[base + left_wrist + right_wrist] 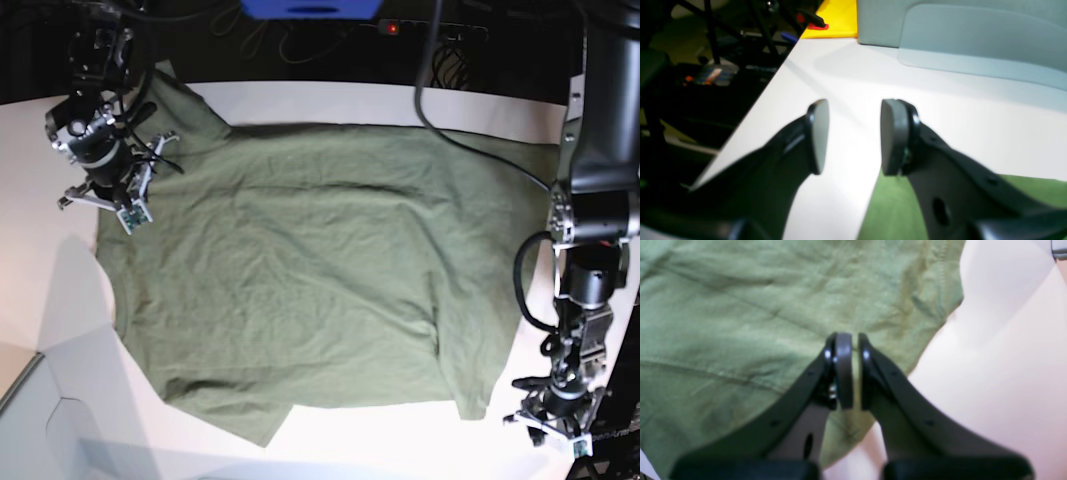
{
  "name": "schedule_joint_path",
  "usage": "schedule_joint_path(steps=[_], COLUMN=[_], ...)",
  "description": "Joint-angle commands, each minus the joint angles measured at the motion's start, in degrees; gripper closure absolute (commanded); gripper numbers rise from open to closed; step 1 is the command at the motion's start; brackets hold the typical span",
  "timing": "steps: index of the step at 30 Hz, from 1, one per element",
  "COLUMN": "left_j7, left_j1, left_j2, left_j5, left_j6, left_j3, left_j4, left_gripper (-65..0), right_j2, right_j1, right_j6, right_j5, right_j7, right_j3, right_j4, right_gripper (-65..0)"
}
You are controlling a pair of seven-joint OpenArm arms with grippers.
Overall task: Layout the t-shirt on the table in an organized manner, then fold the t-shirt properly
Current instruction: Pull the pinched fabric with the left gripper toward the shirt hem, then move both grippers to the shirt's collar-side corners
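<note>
Left wrist view: the left tool (855, 136) hangs parted and empty above bare surface (940, 110), t-shirt (890, 206) edge below, a grey panel (973, 40) behind.

Right wrist view: the right tool (850, 370) hangs shut and empty above the cloth.

Base view: the shirt lies spread, wrinkled; folding seems unstarted.

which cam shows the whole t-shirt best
The base view: the whole t-shirt lies spread on the table, outline visible. The right wrist view shows only wrinkled cloth close up around the right gripper. The left wrist view catches just a green corner beneath the left gripper.
</note>
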Motion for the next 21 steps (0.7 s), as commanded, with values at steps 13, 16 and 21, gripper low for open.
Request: schedule_joint_path(steps=[13, 16, 21], left_j7=[18.4, 18.3, 18.3], left_j1=[31.9, 43.6, 62.0], left_j2=[-13.8, -17.0, -18.2], left_j5=[-30.9, -35.1, -36.9], left_j6=[0.0, 0.4, 0.4], left_j3=[-0.1, -0.2, -10.2], left_j4=[38.6, 50.4, 62.7], left_gripper=[-43.1, -43.1, -43.2], right_j2=[0.6, 0.6, 0.6], right_j1=[-0.4, -0.1, 0.2], right_j6=[-0.2, -0.2, -0.2], right_j5=[0.3, 0.3, 0.4], right_j7=[0.9, 1.0, 0.9], right_j3=[4.2, 5.4, 8.4], right_j4=[2.3, 2.3, 2.3], right_gripper=[-11.5, -17.5, -24.4])
